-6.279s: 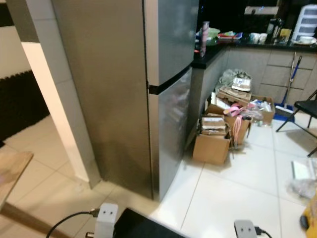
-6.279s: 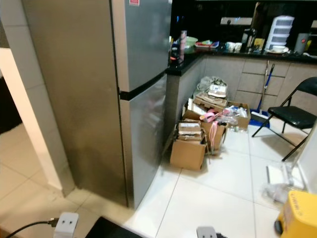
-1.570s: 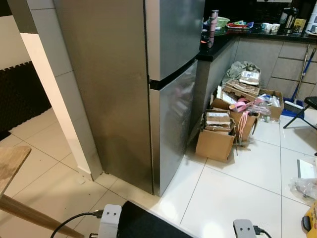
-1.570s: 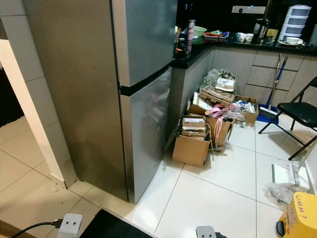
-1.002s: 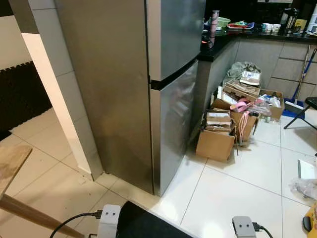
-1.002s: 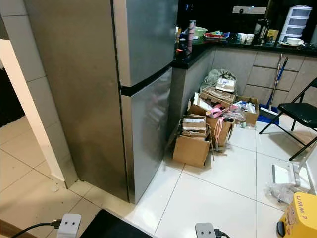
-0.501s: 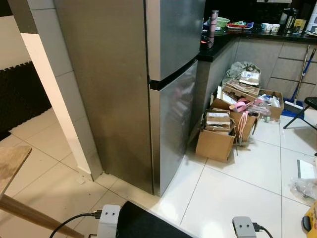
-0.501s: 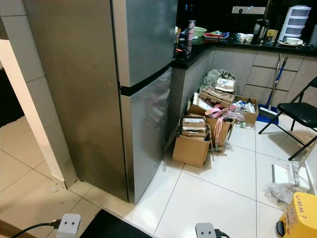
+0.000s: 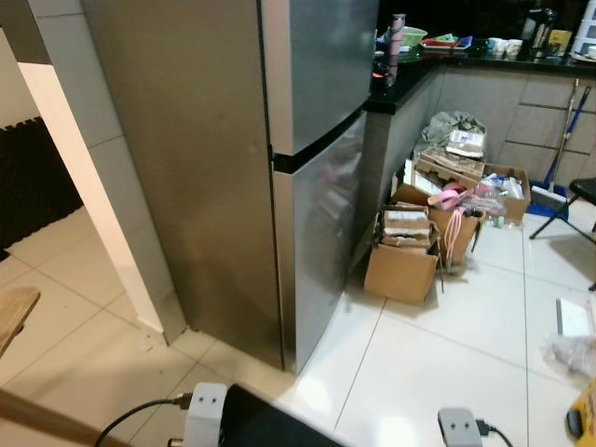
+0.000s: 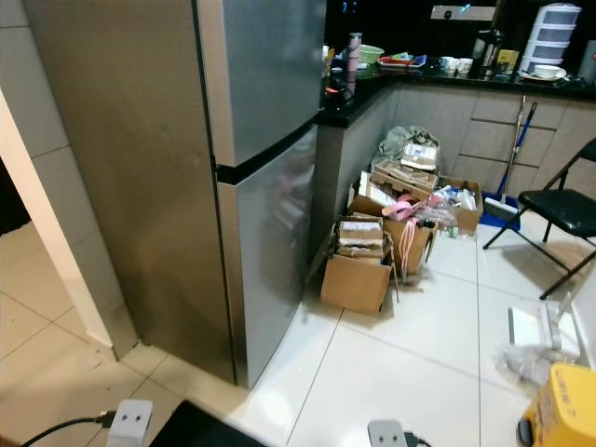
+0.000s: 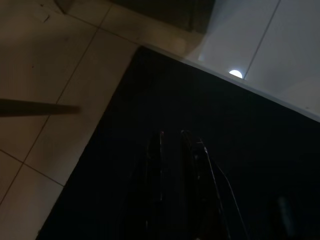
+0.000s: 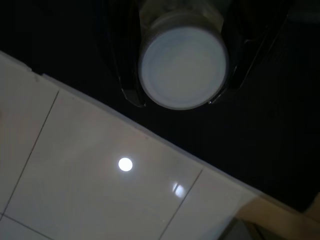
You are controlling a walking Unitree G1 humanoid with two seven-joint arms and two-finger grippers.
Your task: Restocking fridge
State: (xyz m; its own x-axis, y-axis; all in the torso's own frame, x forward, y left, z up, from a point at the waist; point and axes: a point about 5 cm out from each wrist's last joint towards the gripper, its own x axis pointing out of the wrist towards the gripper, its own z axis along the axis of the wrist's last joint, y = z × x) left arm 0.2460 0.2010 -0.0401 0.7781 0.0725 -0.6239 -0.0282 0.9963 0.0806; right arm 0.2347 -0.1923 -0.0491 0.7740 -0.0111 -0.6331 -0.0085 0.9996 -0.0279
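Fridge (image 9: 307,158) doors shut; view has edged leftward, approach continuing. Right pincer (image 12: 182,62) clamps a white-capped bottle (image 12: 183,65); left pincer (image 11: 175,165) closed, empty.

The head camera view shifts slightly between 0.5 s ago and now — the fridge (image 9: 279,158) and the cardboard boxes (image 9: 402,256) sit further left in frame. Their positions on the floor show no change.

Home kitchen: fridge (image 9: 307,158), cluttered counter (image 10: 438,79).
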